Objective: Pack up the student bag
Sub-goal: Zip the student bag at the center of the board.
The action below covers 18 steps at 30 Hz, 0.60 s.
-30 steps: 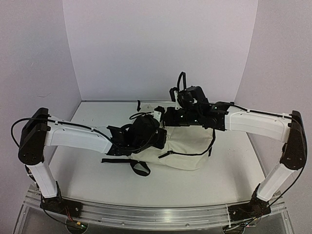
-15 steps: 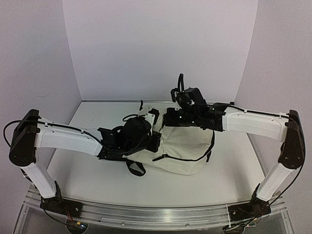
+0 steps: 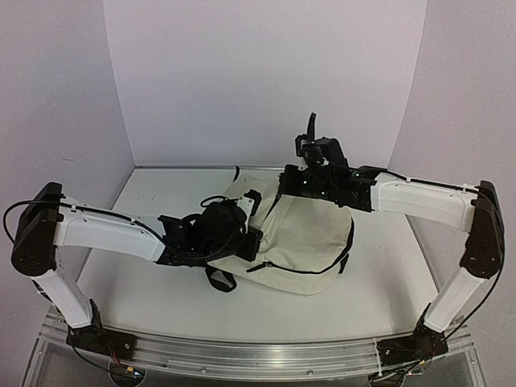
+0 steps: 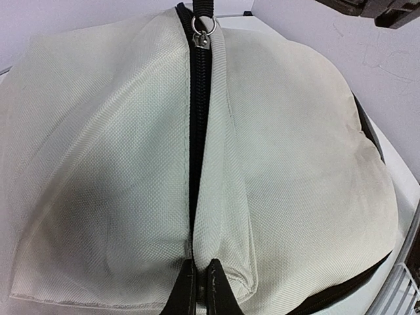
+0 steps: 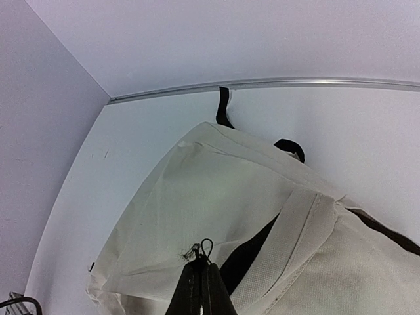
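— holding what? the left gripper (image 4: 197, 289) is clenched on the seam end of the student bag (image 3: 306, 234), at its 9 o'clock edge, mid-table.
— hold that taut; the right gripper (image 5: 200, 266), pinched on the zipper pull (image 4: 202, 36) at 12, should draw straight along the track.
— room?
— the back wall (image 3: 266, 81) looks near at 12; bare table (image 3: 161, 193) lies toward 10.

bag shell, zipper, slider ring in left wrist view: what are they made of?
The student bag shell looks like woven synthetic cloth, matte cream: a fine grid weave shows and it folds softly. The zipper has a black, dull track, probably plastic coil on tape, though the teeth are too fine to tell. The slider ring is silvery and glossy, likely metal.
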Available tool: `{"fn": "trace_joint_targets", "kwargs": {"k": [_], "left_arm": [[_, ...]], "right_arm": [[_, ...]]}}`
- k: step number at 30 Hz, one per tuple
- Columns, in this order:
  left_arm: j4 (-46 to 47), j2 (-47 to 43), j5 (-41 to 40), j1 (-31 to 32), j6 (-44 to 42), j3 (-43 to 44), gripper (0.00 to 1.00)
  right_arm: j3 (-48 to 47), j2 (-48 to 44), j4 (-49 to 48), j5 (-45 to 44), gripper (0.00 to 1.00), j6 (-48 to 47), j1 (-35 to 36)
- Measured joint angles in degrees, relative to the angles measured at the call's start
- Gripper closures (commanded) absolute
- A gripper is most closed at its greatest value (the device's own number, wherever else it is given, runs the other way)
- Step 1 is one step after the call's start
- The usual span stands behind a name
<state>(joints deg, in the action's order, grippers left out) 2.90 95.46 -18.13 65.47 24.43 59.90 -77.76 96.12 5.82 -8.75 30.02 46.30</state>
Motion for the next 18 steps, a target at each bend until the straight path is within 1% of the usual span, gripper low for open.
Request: {"fn": "trace_joint_targets", "kwargs": {"k": [5,8,18], "left_arm": [[-1.6,-1.3,0.0,0.1,0.1,-0.5,1.0],[-3.0,-2.0,0.1,0.2,0.1,-0.8,1.0],[-5.4,-3.9,-0.1,0.2,0.1,-1.6,1.0]], "right_arm": [[0.0,0.5,-1.2,0.2,1.0,0.1,-1.3],[-0.1,2.1,-2.8,0.6,1.0,0.1,-3.4],[-1.9,9.7,-8.1,5.8,1.0,1.8,-10.0]]}}
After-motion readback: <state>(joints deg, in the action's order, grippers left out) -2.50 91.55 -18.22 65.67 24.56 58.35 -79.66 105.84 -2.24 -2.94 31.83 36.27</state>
